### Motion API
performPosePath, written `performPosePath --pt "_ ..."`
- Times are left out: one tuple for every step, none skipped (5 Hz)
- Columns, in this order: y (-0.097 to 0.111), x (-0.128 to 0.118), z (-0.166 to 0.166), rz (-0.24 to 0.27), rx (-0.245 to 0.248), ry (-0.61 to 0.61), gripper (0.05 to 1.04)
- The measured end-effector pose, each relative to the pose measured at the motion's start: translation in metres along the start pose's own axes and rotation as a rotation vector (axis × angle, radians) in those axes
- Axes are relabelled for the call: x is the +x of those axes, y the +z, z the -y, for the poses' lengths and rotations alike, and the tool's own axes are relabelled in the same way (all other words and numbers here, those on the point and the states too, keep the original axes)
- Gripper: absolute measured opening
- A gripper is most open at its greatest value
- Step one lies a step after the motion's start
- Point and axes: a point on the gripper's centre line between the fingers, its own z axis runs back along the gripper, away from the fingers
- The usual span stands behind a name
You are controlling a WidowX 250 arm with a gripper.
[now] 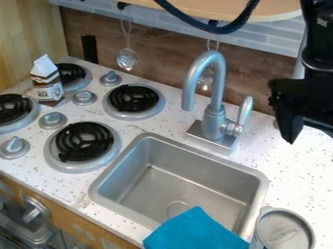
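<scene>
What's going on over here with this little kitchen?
A robot's gripper hangs over the counter, to the right of the faucet as pictured, with nothing visible in its grasp. A blue cloth lies over the near edge of the sink, beside a metal container. A small carton stands among the stove burners.

Four black coil burners [134, 98] occupy the left side, grey knobs [53, 120] among them. A brown-and-white carton [46, 87] stands far left. A perforated utensil [127, 59] hangs on the far wall. Blue cloth [195, 233] overlies the sink's [182, 182] near rim. Near right: a round metal container [285, 232], possibly lidded.
</scene>
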Motion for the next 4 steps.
performPosePath --pt "-0.013 -0.008 -0.002 -0.040 0.015 0.002 0.990" --pt "-0.030 -0.031 -0.006 -0.087 0.050 -0.005 0.990" --pt "-0.032 -0.060 0.002 -0.110 0.064 -0.024 0.990" --pt "-0.040 -0.088 0.005 -0.143 0.089 -0.010 0.990"
